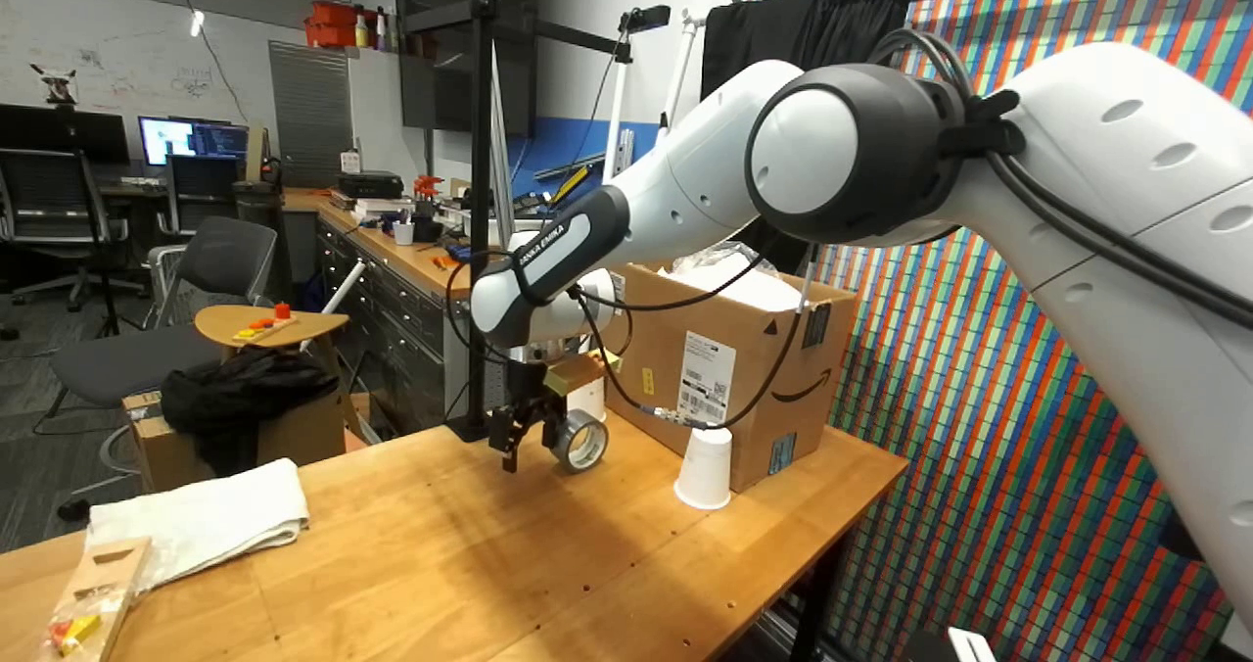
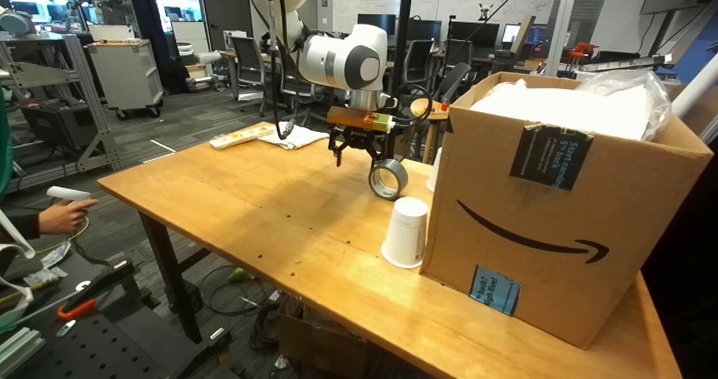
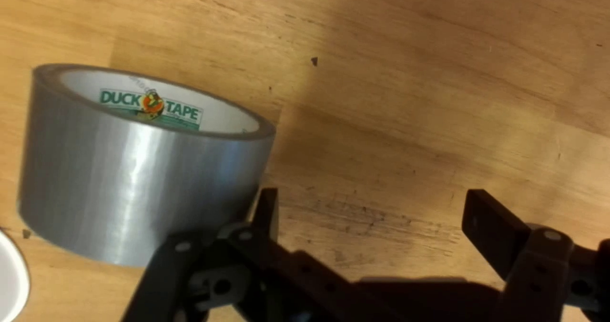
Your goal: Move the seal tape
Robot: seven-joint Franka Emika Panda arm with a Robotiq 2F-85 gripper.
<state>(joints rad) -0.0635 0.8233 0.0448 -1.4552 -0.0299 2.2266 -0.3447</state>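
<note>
The seal tape, a silvery-grey roll with a hollow centre, stands on its edge on the wooden table in both exterior views (image 1: 567,437) (image 2: 400,173). In the wrist view the seal tape (image 3: 138,184) fills the left side, with a printed label inside its ring. My gripper (image 1: 530,449) is low over the table beside the roll, also in an exterior view (image 2: 359,163). In the wrist view the gripper (image 3: 371,196) is open, with bare table between its fingers. Its left finger overlaps the roll's near right side; I cannot tell whether they touch.
A large cardboard box (image 2: 516,216) stands close to the roll. An upturned white paper cup (image 1: 705,471) stands at its side, and another cup (image 1: 587,401) is partly hidden behind. A folded white cloth (image 1: 201,520) and a wooden tray (image 1: 103,589) lie at the far end.
</note>
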